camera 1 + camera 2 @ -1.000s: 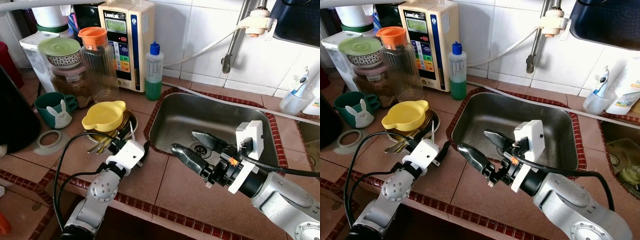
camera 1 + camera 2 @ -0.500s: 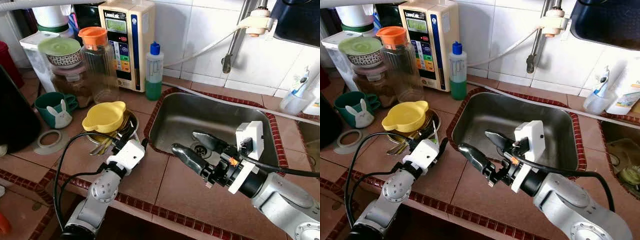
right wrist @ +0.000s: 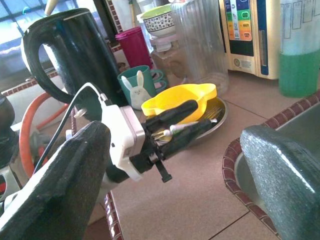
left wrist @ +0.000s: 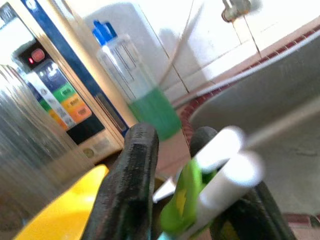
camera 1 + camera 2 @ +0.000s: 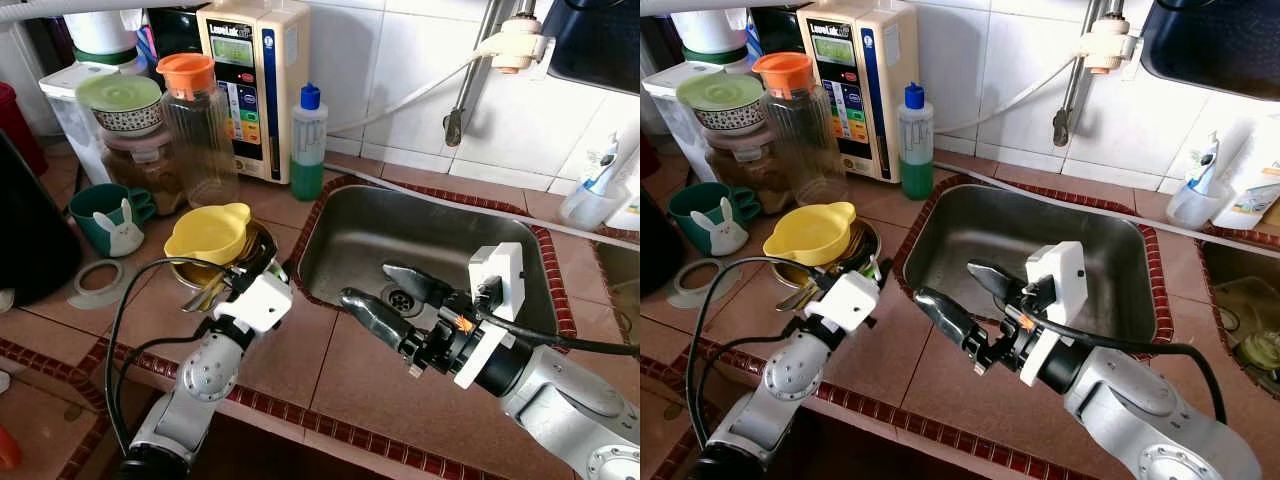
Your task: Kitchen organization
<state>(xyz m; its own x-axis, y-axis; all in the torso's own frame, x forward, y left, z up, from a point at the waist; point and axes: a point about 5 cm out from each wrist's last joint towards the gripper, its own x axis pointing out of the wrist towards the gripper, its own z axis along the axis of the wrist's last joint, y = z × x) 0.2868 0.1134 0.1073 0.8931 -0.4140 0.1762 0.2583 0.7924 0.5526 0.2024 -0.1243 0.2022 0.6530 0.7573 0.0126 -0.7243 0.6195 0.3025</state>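
Note:
My left gripper (image 5: 258, 262) is at the near edge of a metal plate (image 5: 868, 235) that holds cutlery and a yellow bowl (image 5: 207, 231). It is shut on a utensil with a white and green handle (image 4: 215, 160), also seen as a slim silver-white piece (image 3: 186, 127) between its fingers. My right gripper (image 5: 370, 284) hovers open and empty over the tiled counter at the front rim of the steel sink (image 5: 400, 230), pointing toward the left gripper.
A green bunny mug (image 5: 110, 215), a glass jar with an orange lid (image 5: 195, 120), a green soap bottle (image 5: 307, 140) and a water appliance (image 5: 250, 80) stand behind the plate. A black kettle (image 3: 70, 55) sits far left. Brown counter tiles lie between the grippers.
My left gripper has risen a little with the utensil in it. The right gripper has barely moved.

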